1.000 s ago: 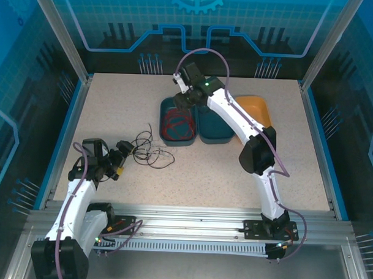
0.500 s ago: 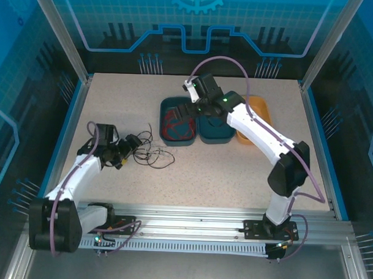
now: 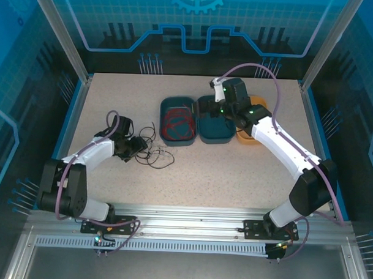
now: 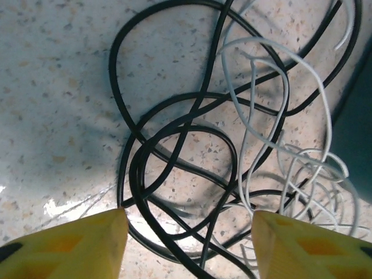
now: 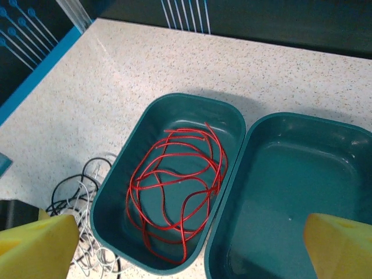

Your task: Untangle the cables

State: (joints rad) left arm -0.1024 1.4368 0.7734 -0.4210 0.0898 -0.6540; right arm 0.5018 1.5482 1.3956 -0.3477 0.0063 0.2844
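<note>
A loose tangle of black and white cables (image 3: 154,150) lies on the speckled table, left of the trays. My left gripper (image 3: 139,148) is low at the tangle's left edge. In the left wrist view its jaws (image 4: 189,216) stand apart, with black cable (image 4: 174,151) loops and some white cable (image 4: 264,133) on the table between them, nothing pinched. A red cable (image 5: 177,192) lies coiled in the left teal tray (image 5: 119,174). My right gripper (image 5: 190,226) hangs wide open and empty above the trays (image 3: 217,110).
An empty teal tray (image 5: 302,192) sits right beside the one with the red cable (image 3: 176,124). An orange tray (image 3: 259,104) lies partly under my right arm. Blue-edged enclosure walls (image 3: 74,105) bound the table at the back, left and right.
My right gripper has opened wide and swung right, from over the red-cable tray toward the middle tray. My left gripper has pushed into the tangle, its jaws narrowing.
</note>
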